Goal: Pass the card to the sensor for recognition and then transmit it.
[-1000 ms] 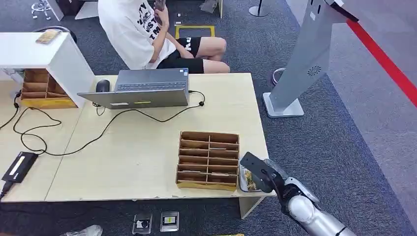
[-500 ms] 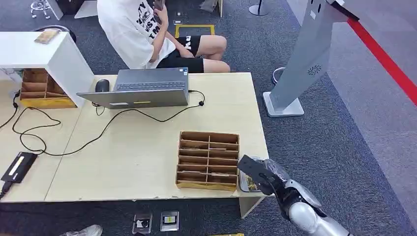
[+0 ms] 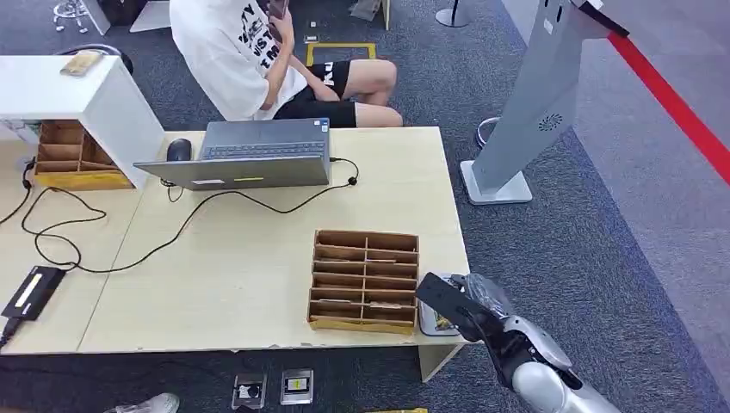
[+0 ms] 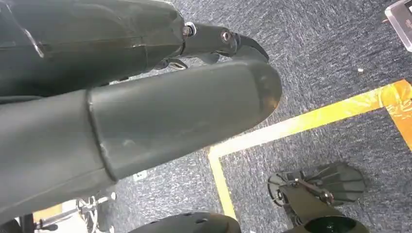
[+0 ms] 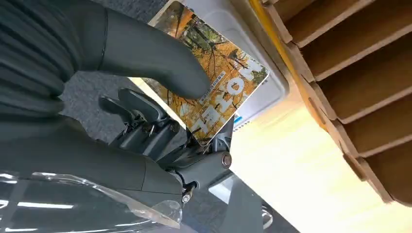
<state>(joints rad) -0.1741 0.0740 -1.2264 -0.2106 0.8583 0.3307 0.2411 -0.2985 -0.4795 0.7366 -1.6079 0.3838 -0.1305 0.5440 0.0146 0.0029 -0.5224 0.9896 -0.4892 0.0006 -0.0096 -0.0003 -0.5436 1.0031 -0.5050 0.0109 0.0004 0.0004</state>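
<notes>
Right hand (image 5: pixel 145 97) pinching card (image 5: pixel 214 92) over white tray (image 5: pixel 252 48) beside cardboard organizer (image 3: pixel 365 280); left hand (image 4: pixel 145 97) state unclear.

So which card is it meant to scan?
Find the wooden table, then the brown divided box near its right front corner. Beside it, over a small white tray, the right hand pinches the card: autumn-orange trees, white letters reading HOTEL.
</notes>
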